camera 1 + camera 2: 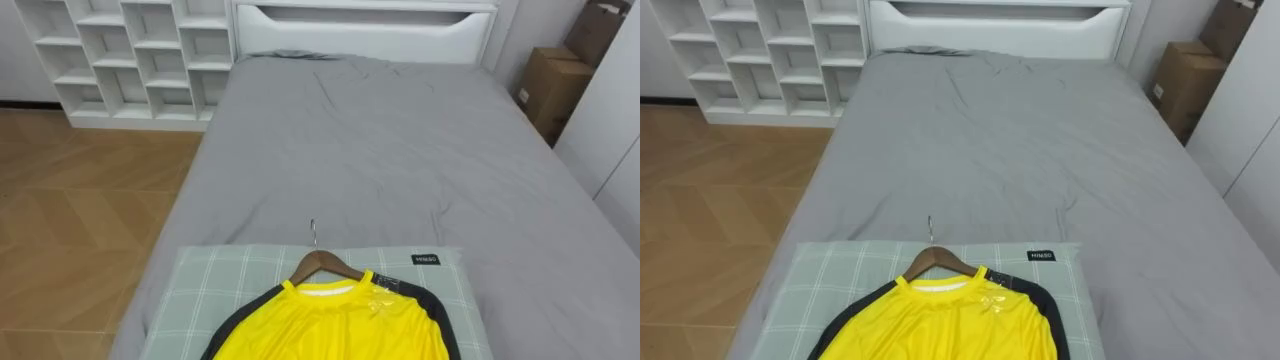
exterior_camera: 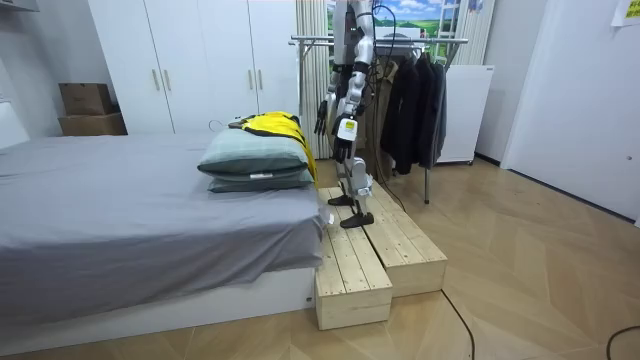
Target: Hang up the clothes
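A yellow shirt (image 1: 330,325) with dark sleeves lies on a wooden hanger (image 1: 325,262) whose metal hook (image 1: 313,232) points toward the head of the bed. Shirt and hanger rest flat on a green checked pillow (image 1: 210,280) at the foot of the bed, directly below me. In the room view the yellow shirt (image 2: 272,124) tops two stacked pillows (image 2: 255,155). I stand on a wooden platform (image 2: 370,255) facing the bed. My left hand (image 2: 344,130) and right hand (image 2: 322,113) hang low by my sides, apart from the shirt. A clothes rack (image 2: 400,40) stands behind me.
The grey bed (image 1: 380,150) stretches ahead to a white headboard (image 1: 365,25). White cube shelves (image 1: 130,60) stand to my left and cardboard boxes (image 1: 555,85) to my right. Dark clothes (image 2: 410,90) hang on the rack. A white wardrobe (image 2: 200,60) lines the far wall.
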### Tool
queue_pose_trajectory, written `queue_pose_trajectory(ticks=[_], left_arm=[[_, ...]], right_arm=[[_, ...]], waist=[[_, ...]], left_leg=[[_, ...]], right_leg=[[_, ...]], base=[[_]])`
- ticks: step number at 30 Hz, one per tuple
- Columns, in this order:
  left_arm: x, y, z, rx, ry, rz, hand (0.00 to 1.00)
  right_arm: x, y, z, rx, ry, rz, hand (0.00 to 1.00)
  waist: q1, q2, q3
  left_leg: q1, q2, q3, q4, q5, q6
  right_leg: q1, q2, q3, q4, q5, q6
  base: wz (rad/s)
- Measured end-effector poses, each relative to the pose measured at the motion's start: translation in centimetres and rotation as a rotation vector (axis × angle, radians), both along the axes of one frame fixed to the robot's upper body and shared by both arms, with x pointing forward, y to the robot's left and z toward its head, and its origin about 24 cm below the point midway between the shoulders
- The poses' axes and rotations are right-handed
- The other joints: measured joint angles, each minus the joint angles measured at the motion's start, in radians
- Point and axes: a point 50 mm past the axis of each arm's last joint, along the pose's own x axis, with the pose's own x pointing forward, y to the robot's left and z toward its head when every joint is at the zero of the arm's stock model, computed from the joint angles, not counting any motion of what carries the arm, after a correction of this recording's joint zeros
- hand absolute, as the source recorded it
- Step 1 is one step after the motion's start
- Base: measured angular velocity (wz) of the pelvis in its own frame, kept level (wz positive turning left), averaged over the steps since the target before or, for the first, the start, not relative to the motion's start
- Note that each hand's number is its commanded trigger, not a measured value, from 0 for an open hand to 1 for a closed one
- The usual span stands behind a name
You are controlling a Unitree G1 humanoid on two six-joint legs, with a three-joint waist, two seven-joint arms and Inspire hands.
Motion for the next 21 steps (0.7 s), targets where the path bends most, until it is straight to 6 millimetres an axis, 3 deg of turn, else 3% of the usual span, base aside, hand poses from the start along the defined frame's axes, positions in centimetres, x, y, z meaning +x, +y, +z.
queue_pose_trajectory(ticks=[6,21], left_arm=[[-0.05,-0.08,-0.02,0.010,0.002,0.007,0.00],[-0.22,0.10,-0.01,0.015,0.005,0.027,0.00]], right_arm=[[-0.17,-0.01,-0.04,-0.003,0.008,-0.004,0.00],[-0.24,0.00,-0.08,-0.015,0.013,-0.020,0.00]], waist=[[0.001,-0.004,0.0031],[0.001,-0.006,0.0007]], left_leg=[[0.010,0.001,0.001,-0.009,-0.003,-0.001],[0.011,0.001,0.001,0.004,-0.003,-0.001]], right_leg=[[0.008,0.002,0.002,-0.002,0.000,0.000],[0.013,0.003,0.010,-0.003,-0.001,-0.001]], base=[[0.00],[0.00]])
